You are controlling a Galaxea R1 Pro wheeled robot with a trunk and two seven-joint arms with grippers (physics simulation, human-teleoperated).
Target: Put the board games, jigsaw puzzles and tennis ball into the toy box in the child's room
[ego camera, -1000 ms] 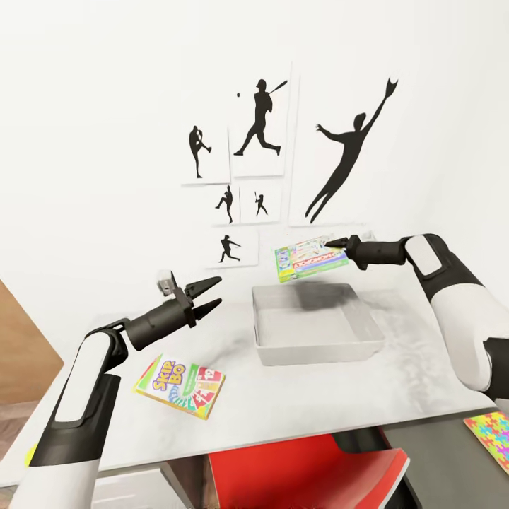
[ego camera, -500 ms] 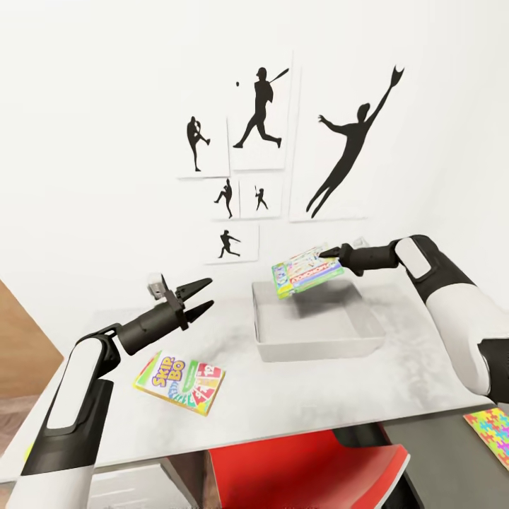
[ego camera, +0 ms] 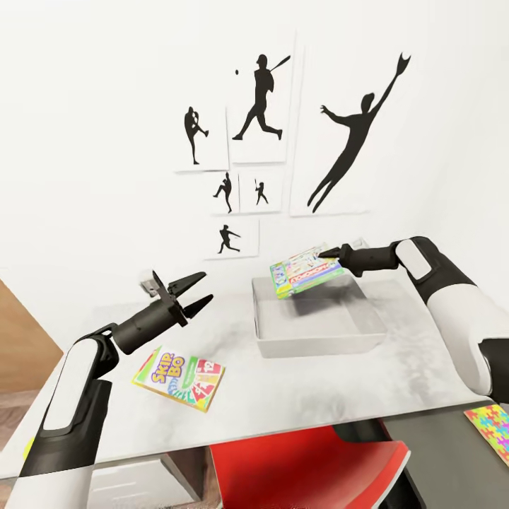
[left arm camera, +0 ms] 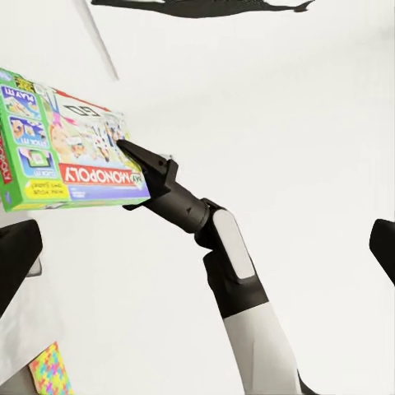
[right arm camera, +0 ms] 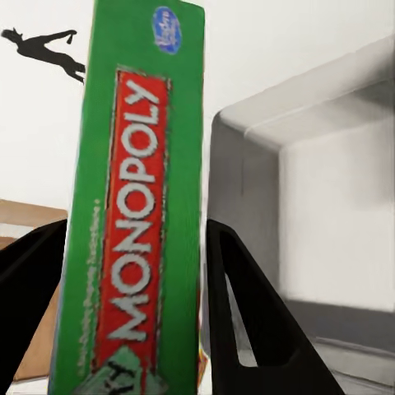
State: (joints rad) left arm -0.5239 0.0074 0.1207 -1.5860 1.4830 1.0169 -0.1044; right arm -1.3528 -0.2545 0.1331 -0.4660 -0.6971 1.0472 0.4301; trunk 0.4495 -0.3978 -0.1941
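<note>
The right gripper (ego camera: pixel 326 252) pinches 1 edge of the Monopoly box (ego camera: pixel 305 271), its fingers (right arm camera: pixel 247 321) pressed against both faces. The box hangs tilted in the air over the toy box's (ego camera: pixel 318 344) far-left part, not touching it. The toy box sits on the table (ego camera: pixel 297 396); nothing shows inside it.

The left gripper (ego camera: pixel 189 293) hovers well to the toy box's left, above the table, fingers spread and holding nothing. Nearer than that gripper, also left of the toy box, the Skip-Bo box (ego camera: pixel 178 378) lies flat on the table. A jigsaw puzzle (ego camera: pixel 493 428) lies on the lower dark section, right of and nearer than the toy box.
</note>
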